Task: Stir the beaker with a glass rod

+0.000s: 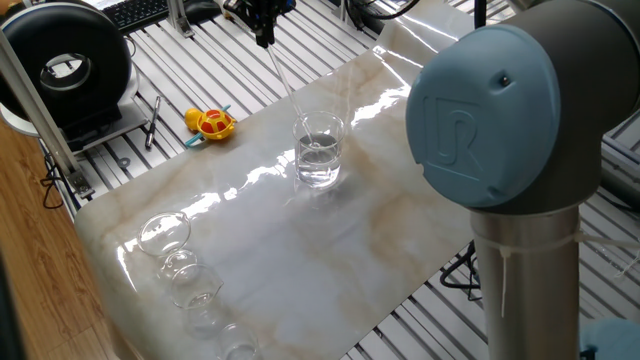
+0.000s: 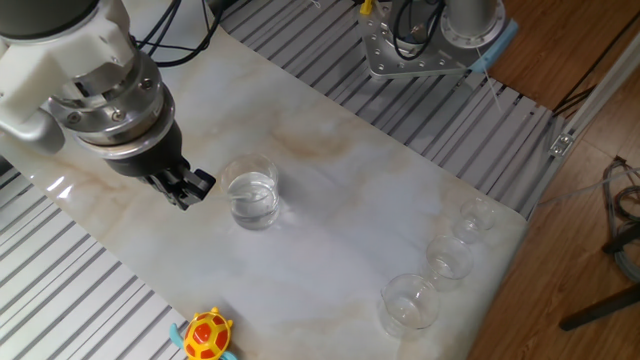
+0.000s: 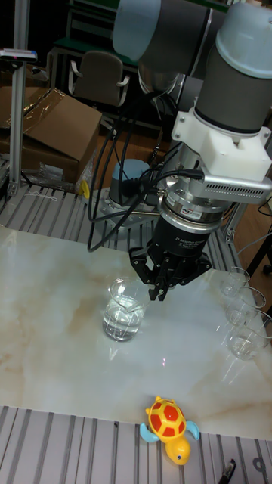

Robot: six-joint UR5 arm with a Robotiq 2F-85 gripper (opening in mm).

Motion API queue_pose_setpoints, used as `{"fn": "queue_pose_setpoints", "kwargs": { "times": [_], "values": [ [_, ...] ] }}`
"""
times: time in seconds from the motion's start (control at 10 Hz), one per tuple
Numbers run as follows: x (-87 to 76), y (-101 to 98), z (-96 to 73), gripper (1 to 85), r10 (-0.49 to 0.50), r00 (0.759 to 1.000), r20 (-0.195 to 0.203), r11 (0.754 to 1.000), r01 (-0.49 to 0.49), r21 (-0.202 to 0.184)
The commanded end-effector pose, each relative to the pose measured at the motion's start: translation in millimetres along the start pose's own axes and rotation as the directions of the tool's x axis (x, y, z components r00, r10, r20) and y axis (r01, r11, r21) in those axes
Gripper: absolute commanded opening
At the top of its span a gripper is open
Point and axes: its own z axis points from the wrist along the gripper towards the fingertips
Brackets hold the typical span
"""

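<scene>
The beaker [image 1: 319, 150] is a clear straight-sided glass holding clear liquid, standing upright on the marble sheet [image 1: 330, 250]. A thin glass rod [image 1: 282, 80] slants down from my gripper [image 1: 264, 38] to the beaker's near rim, and its lower end is lost in the glass. The black fingers are shut on the rod's top end. In the other fixed view my gripper [image 2: 188, 190] hangs just left of the beaker [image 2: 252, 198], and the rod is too faint to see. In the tall view my gripper [image 3: 156, 291] is just up and right of the beaker [image 3: 123, 308].
A yellow toy turtle [image 1: 210, 122] lies near the sheet's edge. Several small round glass vessels [image 1: 165, 232] stand in a row at one end of the sheet [image 2: 410, 300]. A black round device [image 1: 65, 65] sits off the sheet, and the arm's big blue joint [image 1: 490, 120] fills the right foreground.
</scene>
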Motion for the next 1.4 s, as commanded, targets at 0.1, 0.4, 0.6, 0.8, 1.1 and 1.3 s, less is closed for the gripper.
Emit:
{"fn": "queue_pose_setpoints", "kwargs": {
  "times": [0.1,0.4,0.6,0.8,1.1,1.3],
  "values": [
    [-4.1,0.6,-12.3,1.0,-0.002,1.0,0.018,1.0,0.002,-0.02],
    [-6.1,0.5,-24.4,1.0,0.001,0.999,0.036,0.999,0.0,-0.034],
    [-7.0,0.0,-32.7,1.0,0.009,0.998,0.057,0.998,-0.006,-0.056],
    [-10.4,-3.6,-37.4,1.0,0.007,0.996,0.084,0.998,-0.002,-0.066],
    [-13.5,-5.4,-43.9,1.0,0.023,0.994,0.111,0.996,-0.014,-0.083],
    [-19.4,-11.6,-51.2,1.0,0.024,0.988,0.153,0.996,-0.011,-0.087]
  ]
}}
